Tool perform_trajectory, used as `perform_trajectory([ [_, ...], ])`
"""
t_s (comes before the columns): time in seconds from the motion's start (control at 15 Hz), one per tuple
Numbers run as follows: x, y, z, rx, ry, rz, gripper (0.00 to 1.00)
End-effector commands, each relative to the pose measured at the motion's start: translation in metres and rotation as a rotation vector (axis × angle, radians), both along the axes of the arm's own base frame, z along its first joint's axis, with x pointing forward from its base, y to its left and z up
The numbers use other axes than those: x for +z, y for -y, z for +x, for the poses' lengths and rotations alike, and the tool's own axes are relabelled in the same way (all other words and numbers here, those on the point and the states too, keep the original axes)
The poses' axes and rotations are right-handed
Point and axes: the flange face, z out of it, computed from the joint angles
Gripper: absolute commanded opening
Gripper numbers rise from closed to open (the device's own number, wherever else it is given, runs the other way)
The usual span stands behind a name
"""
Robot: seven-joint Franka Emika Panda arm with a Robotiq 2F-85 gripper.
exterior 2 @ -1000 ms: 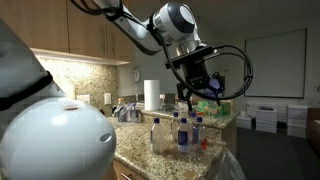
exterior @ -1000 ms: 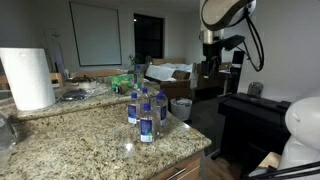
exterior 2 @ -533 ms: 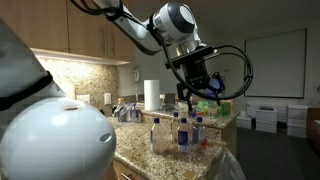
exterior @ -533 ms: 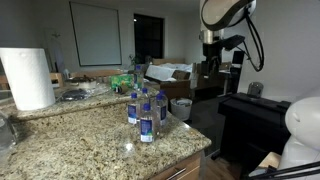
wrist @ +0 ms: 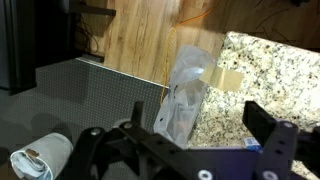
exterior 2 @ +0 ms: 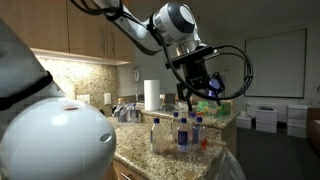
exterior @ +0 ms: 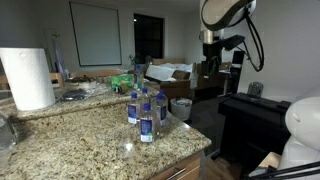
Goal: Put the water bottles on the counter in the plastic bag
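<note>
Several small clear water bottles [exterior: 145, 112] with blue labels stand bunched near the counter's [exterior: 90, 150] rounded end; in the other exterior view the bottles [exterior 2: 185, 131] are right below my gripper [exterior 2: 200, 92]. The gripper [exterior: 212, 60] hangs high in the air, open and empty. In the wrist view it [wrist: 199, 118] looks down past its dark fingers [wrist: 262, 122] at the granite counter [wrist: 275, 65], with a bit of blue label [wrist: 250, 148] showing. The whitish plastic bag [wrist: 185, 95] hangs beside the counter's edge, and in an exterior view the bag [exterior: 182, 108] sits to the right of the bottles.
A tall paper-towel roll [exterior: 28, 78] stands at the counter's far side, with green clutter [exterior: 122, 80] behind the bottles. A black desk [exterior: 255, 115] is beyond the counter's end. Wooden floor [wrist: 140, 40] and grey carpet [wrist: 90, 85] lie below. A white rounded body [exterior 2: 60, 140] blocks the foreground.
</note>
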Motion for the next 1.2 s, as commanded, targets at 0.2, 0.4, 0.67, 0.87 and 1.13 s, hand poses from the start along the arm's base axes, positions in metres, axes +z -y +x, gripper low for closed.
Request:
perform_trajectory([
  [0.2, 0.000, -0.029, 0.021, -0.020, 0.066, -0.018, 1.00],
  [0.4, 0.001, -0.050, 0.046, -0.061, 0.136, 0.049, 1.00],
  [0.67, -0.017, -0.060, 0.086, -0.086, 0.138, 0.219, 1.00],
  [0.87, -0.032, -0.070, 0.113, -0.058, 0.152, 0.303, 1.00],
  [1.13, -0.049, -0.095, 0.144, 0.022, 0.148, 0.389, 1.00],
])
